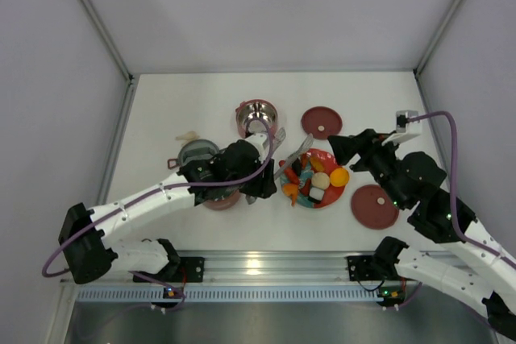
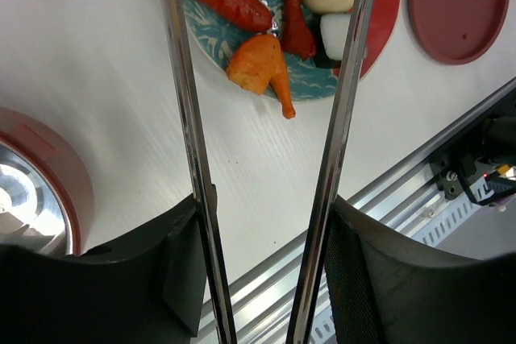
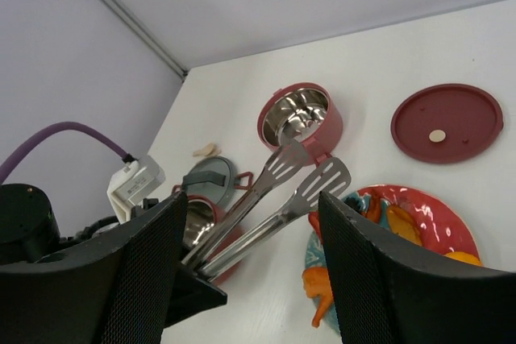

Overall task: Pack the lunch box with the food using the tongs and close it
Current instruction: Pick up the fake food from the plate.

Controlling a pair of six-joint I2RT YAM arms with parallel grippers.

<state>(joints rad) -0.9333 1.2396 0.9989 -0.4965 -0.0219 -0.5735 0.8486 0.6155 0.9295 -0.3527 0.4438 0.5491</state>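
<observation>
Left gripper [image 2: 270, 215] clamps slim silvery tongs [image 2: 187, 118], 2 arms splayed, tips over plate [image 2: 385, 22] rim; right gripper [image 3: 251, 199] gapes wide, empty.

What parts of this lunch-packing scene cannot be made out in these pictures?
Top view: the near pot lies mostly under the left arm.
Left wrist view: the top edge cuts off the tips of the tongs.
Right wrist view: a finger of the right gripper hides part of the plate.

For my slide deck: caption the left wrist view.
Left gripper holds the tongs, arms apart, aimed at the plate of food.
</observation>
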